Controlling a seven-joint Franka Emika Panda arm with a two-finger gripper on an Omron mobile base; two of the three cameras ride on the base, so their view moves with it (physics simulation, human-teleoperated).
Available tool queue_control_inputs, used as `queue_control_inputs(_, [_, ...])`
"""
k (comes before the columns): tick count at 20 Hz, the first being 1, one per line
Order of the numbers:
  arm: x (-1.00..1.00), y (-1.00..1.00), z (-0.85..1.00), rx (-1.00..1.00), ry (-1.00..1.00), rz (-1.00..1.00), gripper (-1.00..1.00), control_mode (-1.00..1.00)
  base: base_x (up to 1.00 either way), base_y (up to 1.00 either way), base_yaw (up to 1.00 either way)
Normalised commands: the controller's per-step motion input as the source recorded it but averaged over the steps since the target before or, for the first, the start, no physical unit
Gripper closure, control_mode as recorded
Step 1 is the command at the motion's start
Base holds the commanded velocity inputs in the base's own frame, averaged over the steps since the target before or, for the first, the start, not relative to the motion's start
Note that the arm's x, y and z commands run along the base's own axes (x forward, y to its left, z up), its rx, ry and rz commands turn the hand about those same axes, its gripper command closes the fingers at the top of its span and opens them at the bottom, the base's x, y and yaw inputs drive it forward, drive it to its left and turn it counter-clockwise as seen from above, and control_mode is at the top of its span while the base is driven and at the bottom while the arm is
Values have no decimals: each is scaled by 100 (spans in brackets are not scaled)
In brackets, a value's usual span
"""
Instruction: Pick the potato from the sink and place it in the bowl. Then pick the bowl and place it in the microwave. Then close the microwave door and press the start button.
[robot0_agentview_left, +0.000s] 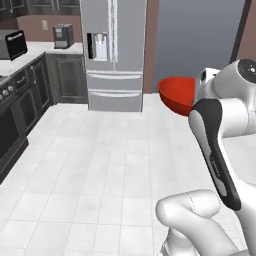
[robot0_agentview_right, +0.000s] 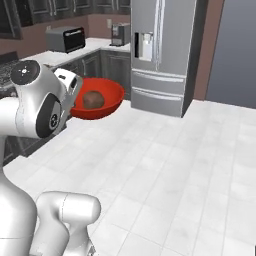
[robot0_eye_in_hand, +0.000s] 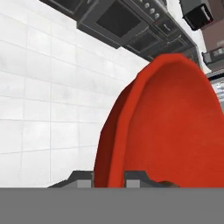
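The bowl (robot0_agentview_right: 98, 105) is carried in the air above the white tiled floor (robot0_agentview_right: 165, 165), near the arm's wrist. Its rim is seen clamped between the gripper (robot0_eye_in_hand: 109, 177) fingers in the hand view, one finger (robot0_eye_in_hand: 81, 178) outside the red wall and one inside. The potato (robot0_agentview_right: 93, 99) is seen lying inside the bowl. Farther off, a steel fridge (robot0_agentview_right: 162, 55) is seen, with dark cabinets (robot0_agentview_right: 102, 67) and a counter to its left, and a black toaster (robot0_agentview_right: 66, 39) upon it.

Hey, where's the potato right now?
The potato sits inside the red bowl, which the gripper holds by its rim, up over the white tile floor; in the right base view it's left of the steel fridge.
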Motion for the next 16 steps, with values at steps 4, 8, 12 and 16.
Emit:
queue_control_inputs(4, [0, 0, 0, 0, 0, 0, 100, 100, 100, 15, -13])
queue_control_inputs(8, [0, 0, 0, 0, 0, 0, 100, 100, 100, 16, -3])
queue_control_inputs(12, [0, 0, 0, 0, 0, 0, 100, 100, 100, 24, 1])
queue_control_inputs(16, [0, 0, 0, 0, 0, 0, 100, 100, 99, 7, 40])
